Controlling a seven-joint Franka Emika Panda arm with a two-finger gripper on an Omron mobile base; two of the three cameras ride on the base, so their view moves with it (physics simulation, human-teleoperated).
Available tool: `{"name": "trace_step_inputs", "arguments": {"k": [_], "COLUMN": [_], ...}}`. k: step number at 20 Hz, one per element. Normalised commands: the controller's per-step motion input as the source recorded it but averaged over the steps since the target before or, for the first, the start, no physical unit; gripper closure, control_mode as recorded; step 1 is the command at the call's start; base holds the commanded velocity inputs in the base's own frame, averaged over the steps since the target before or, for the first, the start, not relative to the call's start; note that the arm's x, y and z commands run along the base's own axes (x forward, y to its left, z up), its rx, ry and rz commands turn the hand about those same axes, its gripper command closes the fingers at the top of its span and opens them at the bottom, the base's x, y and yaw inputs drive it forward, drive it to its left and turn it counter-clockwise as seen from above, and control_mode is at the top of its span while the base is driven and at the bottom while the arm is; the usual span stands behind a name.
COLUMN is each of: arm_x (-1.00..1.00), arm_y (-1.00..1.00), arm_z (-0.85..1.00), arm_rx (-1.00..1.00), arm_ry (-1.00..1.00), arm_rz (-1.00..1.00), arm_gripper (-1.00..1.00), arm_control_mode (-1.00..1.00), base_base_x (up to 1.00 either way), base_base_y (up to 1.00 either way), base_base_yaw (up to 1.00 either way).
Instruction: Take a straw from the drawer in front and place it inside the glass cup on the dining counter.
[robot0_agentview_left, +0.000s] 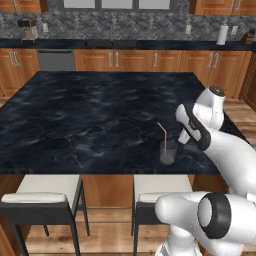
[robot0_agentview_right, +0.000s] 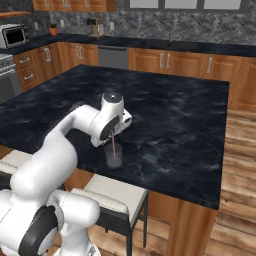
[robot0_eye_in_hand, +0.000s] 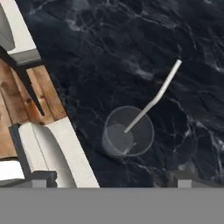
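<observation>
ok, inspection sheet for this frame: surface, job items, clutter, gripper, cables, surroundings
Surface: dining counter, black stone with pale veins, on a wooden base.
Job's things: glass cup upright near the counter's front edge; straw stands inside it, leaning on the rim, top sticking well above. Drawer: nothing seen.
Clutter: nothing seen on the counter.
Grippers: gripper open, above the cup, holding nothing, clear of the straw.
Cables: nothing seen.
Surroundings: two stools tucked under the front edge; wood floor; back worktop with cabinets, dishwasher, microwave, paper towel roll.
</observation>
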Motion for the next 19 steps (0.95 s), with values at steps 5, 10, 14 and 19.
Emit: {"name": "trace_step_inputs", "arguments": {"k": [5, 10, 14, 19], "arm_x": [-0.92, -0.76, -0.72, -0.73], "arm_y": [0.0, 0.01, 0.03, 0.0], "arm_z": [0.45, 0.55, 0.44, 0.31], "arm_rx": [-0.03, 0.0, 0.0, 0.0], "arm_ry": [0.06, 0.19, 0.2, 0.14], "arm_rz": [-0.31, -0.3, -0.34, -0.34], "arm_gripper": [-1.0, -1.0, -1.0, -1.0], "arm_control_mode": [-1.0, -1.0, -1.0, -1.0], "base_base_x": [0.0, 0.0, 0.0, 0.0], "base_base_y": [0.0, 0.0, 0.0, 0.0], "base_base_yaw": [0.0, 0.0, 0.0, 0.0]}}
